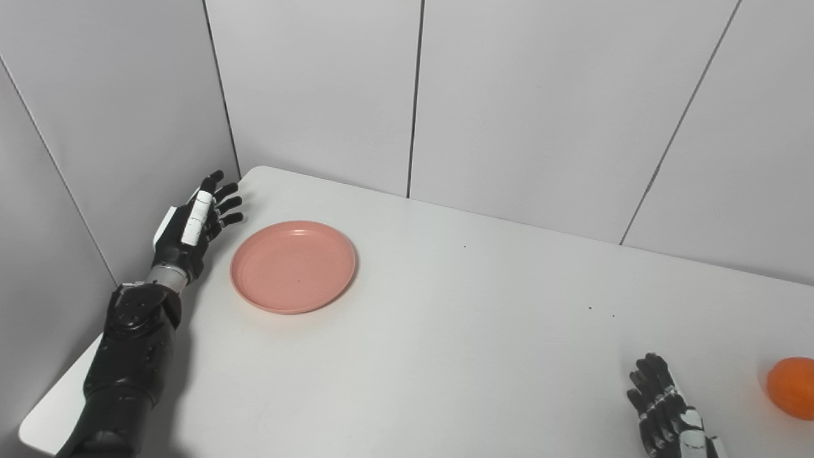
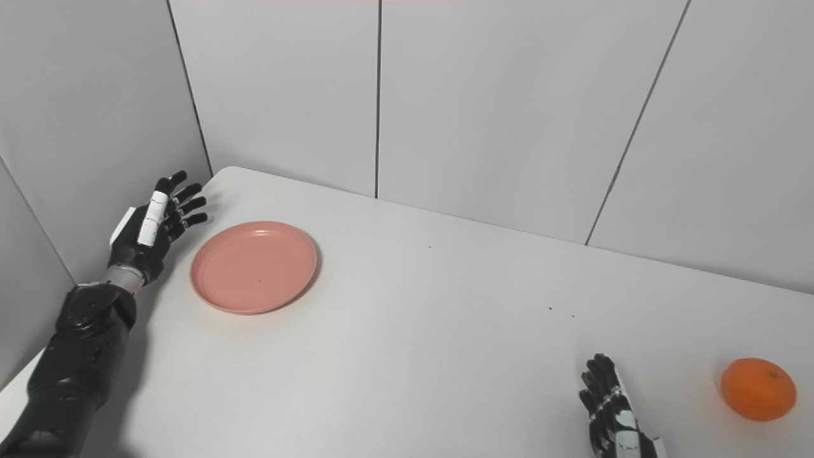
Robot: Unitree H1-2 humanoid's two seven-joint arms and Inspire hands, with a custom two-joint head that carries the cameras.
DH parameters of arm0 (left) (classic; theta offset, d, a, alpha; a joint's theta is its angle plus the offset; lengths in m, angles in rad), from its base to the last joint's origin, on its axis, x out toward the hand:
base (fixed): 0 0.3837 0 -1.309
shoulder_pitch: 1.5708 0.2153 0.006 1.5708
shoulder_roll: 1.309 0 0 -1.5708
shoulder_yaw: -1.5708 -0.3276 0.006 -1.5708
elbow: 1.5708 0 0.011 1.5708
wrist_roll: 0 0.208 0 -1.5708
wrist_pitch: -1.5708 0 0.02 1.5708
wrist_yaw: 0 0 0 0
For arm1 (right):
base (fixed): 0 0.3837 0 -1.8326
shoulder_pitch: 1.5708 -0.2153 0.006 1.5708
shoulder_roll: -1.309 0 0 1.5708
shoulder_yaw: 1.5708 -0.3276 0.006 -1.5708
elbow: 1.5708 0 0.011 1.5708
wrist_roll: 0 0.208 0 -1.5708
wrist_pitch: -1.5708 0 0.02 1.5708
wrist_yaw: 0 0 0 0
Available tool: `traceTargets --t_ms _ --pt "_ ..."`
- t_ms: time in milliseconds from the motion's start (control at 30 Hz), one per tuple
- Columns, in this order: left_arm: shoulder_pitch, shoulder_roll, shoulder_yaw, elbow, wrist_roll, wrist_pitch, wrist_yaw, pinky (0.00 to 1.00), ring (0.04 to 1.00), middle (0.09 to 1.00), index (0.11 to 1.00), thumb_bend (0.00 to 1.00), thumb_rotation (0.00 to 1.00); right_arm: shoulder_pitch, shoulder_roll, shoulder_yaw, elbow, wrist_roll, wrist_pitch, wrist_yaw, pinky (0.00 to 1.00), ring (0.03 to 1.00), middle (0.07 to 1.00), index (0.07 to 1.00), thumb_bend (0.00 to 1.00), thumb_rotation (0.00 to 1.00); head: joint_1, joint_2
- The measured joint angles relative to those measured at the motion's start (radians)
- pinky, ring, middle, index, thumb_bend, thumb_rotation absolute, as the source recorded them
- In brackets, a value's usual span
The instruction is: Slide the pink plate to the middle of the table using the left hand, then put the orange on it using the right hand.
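A round pink plate [image 1: 293,265] lies flat on the white table [image 1: 445,331], towards its far left. My left hand [image 1: 196,222] hovers at the table's left edge beside the plate, a short gap away from its rim, fingers spread and open, holding nothing. An orange [image 2: 758,388] rests on the table near the front right. My right hand [image 2: 612,413] lies low at the bottom edge, left of the orange and apart from it, fingers extended and open.
Grey panelled walls [image 1: 509,95] close in the table at the back and on the left, right behind my left hand. Two small dark specks [image 1: 601,312] mark the tabletop right of centre.
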Motion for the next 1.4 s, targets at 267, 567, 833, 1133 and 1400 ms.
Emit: traceTargets --t_ms 267,567,833,1133,1400 --pt "-0.008 -0.002 -0.019 0.073 -0.001 -0.047 -0.039 0.85 0.883 0.921 0.944 0.97 0.89 0.0 0.0 0.0 -0.001 -0.003 0.0 -0.001 1.0 0.967 0.951 0.942 0.75 1.0 -0.006 0.002" --pt "-0.024 -0.002 -0.037 0.125 -0.022 -0.088 -0.076 0.83 0.882 0.902 0.938 1.0 0.82 0.003 0.001 0.001 -0.004 -0.01 0.0 -0.001 1.0 0.969 0.95 0.938 0.74 1.0 -0.012 0.009" --pt "-0.019 -0.013 -0.048 0.113 -0.034 -0.1 -0.094 0.8 0.892 0.907 0.916 1.0 0.82 0.004 0.001 0.0 -0.004 -0.017 0.0 -0.001 1.0 0.96 0.947 0.939 0.73 1.0 -0.017 0.012" --pt "0.008 -0.041 -0.06 0.037 -0.035 -0.066 -0.098 0.78 0.862 0.896 0.913 1.0 0.83 0.005 0.006 -0.001 -0.008 -0.023 0.0 -0.003 1.0 0.961 0.945 0.935 0.74 1.0 -0.021 0.017" --pt "0.018 -0.062 -0.055 -0.003 -0.077 -0.018 -0.108 0.75 0.841 0.882 0.904 1.0 0.81 0.006 0.007 -0.001 -0.01 -0.026 0.0 -0.006 1.0 0.964 0.946 0.938 0.74 1.0 -0.028 0.02"
